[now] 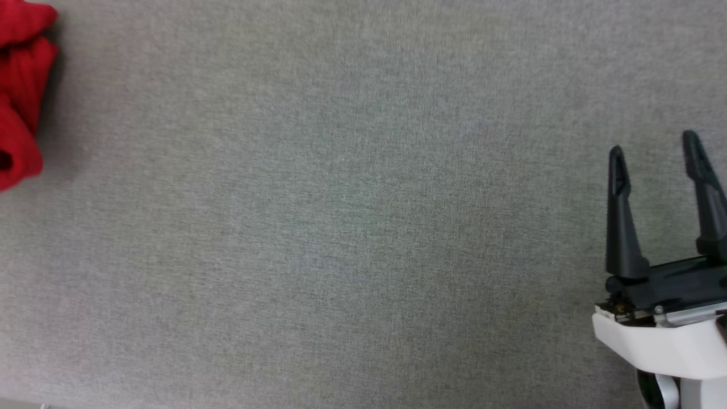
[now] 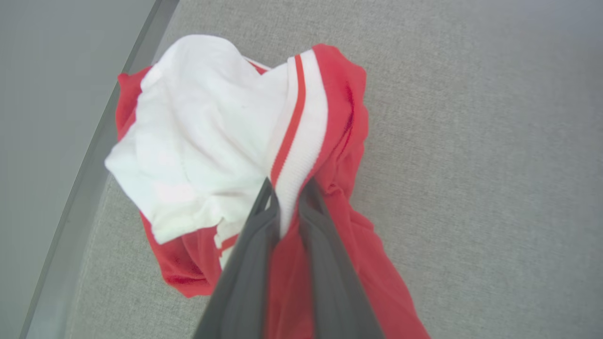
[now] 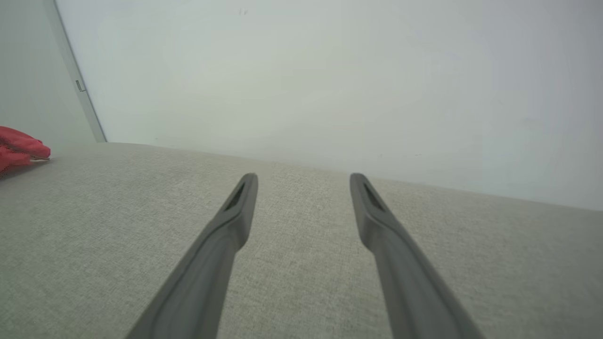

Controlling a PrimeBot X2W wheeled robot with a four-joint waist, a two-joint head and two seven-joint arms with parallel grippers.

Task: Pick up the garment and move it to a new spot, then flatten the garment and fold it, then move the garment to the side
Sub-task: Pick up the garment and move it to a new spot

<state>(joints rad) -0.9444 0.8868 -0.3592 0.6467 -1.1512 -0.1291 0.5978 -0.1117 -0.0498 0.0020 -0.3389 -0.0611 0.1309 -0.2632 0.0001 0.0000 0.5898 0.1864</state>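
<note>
The garment (image 2: 202, 141) is a crumpled red T-shirt with a white sleeve and red-and-white stripe trim, bunched near the table's edge in the left wrist view. My left gripper (image 2: 285, 188) is shut on the garment, its two dark fingers pinching the striped trim and red cloth between them. In the head view the garment (image 1: 20, 91) is a red heap at the far left edge. In the right wrist view the garment (image 3: 21, 148) is a small red shape at the far left. My right gripper (image 1: 653, 150) stands open at the lower right above bare cloth, its fingers (image 3: 235, 212) wide apart, far from the garment.
A grey fabric-covered table (image 1: 341, 227) spreads across the head view. Its metal-trimmed edge (image 2: 94, 150) runs close beside the garment in the left wrist view. A pale wall (image 3: 330, 70) rises behind the table's far edge.
</note>
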